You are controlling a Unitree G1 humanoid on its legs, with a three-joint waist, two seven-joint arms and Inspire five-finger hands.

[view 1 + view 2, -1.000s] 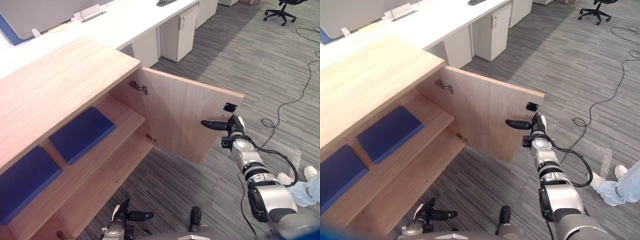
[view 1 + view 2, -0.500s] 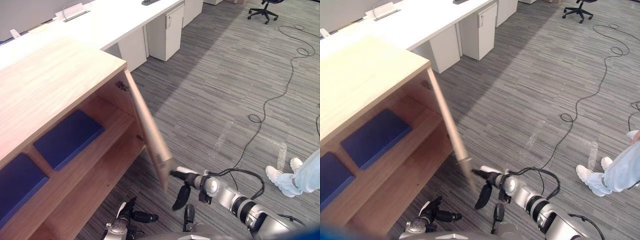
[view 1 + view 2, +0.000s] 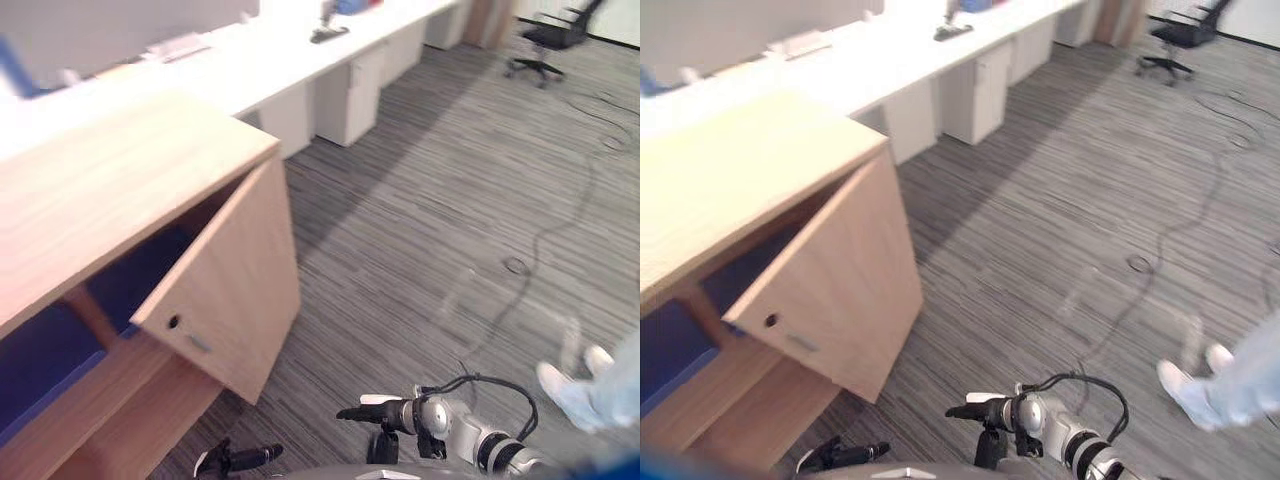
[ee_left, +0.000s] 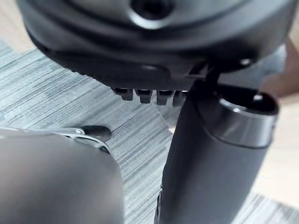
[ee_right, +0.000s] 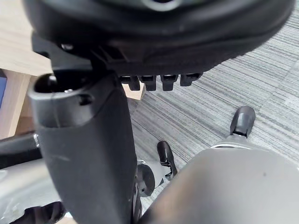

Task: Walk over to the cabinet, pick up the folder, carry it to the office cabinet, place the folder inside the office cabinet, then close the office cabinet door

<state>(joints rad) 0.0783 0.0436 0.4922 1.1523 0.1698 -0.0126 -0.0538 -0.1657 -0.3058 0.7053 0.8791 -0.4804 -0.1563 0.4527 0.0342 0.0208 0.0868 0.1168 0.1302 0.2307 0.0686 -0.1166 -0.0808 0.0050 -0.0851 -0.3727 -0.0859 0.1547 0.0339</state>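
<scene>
The door [image 3: 225,300] hung half shut over the blue folder [image 3: 132,282] in the cabinet [image 3: 110,190], up and left of the right hand [image 3: 375,413], which sat low, flat and empty, not touching it, like the left hand [image 3: 240,458].

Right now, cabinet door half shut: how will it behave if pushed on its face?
Probably stiff: the door is a flat wooden panel, unlikely to flex. It joins the cabinet along one edge, so a push likely swings it shut, not tips it. The right hand hangs clear of it.
</scene>
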